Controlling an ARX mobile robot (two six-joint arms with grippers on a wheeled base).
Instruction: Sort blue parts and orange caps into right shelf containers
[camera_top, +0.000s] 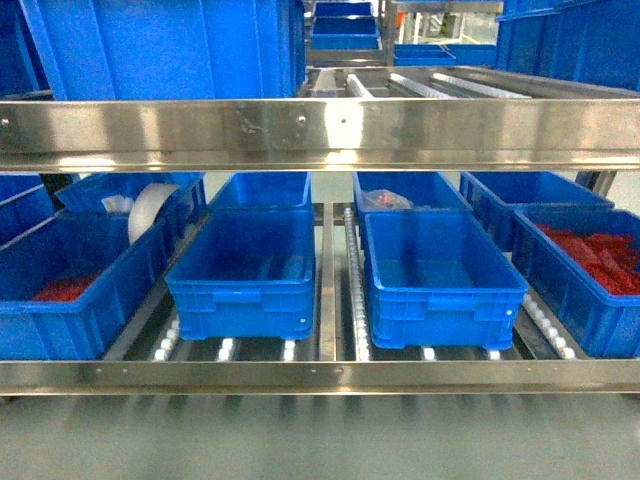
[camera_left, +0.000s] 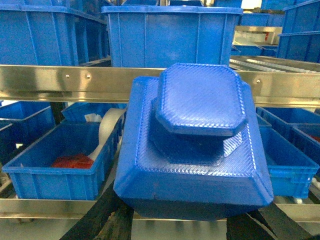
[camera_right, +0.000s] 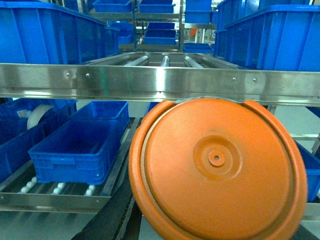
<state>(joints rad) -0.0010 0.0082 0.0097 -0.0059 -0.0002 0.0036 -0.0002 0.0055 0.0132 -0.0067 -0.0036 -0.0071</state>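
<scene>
Two parts held before the shelf (camera_top: 320, 130).
Left jaws grip a blue part (camera_left: 195, 145); right jaws grip an orange cap (camera_right: 217, 167).

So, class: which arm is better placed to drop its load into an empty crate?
Probably right, narrowly: its orange cap faces an empty crate just ahead, while the left's blue part faces one with a box already holding red pieces beside it.
</scene>
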